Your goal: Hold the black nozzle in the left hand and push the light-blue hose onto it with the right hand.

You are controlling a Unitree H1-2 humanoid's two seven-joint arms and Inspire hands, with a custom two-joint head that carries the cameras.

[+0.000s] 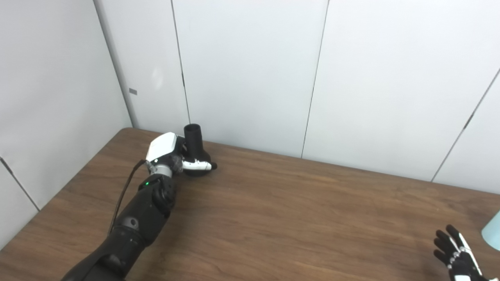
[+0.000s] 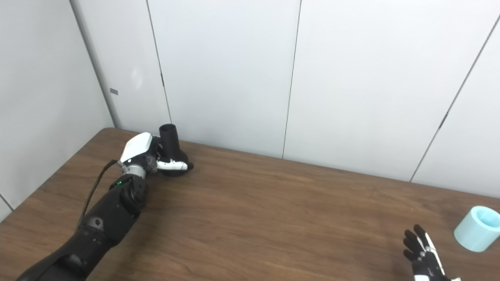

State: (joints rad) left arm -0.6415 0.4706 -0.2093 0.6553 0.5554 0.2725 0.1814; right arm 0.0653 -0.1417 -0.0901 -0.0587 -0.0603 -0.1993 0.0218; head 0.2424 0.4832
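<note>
On the brown wood-grain table (image 2: 273,203), the left hand (image 1: 172,154) is wrapped around the upright black funnel-shaped plastic nozzle (image 1: 194,146), base apparently down. The short light-blue hose cylinder (image 2: 476,228) stands untouched near the released, spread right hand (image 2: 424,255); hose pickup and pushing remain.

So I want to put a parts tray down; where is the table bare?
Bare: the wide middle between the black nozzle with the left hand and the right hand. Occupied: far left corner, and right edge with the light-blue hose.
</note>
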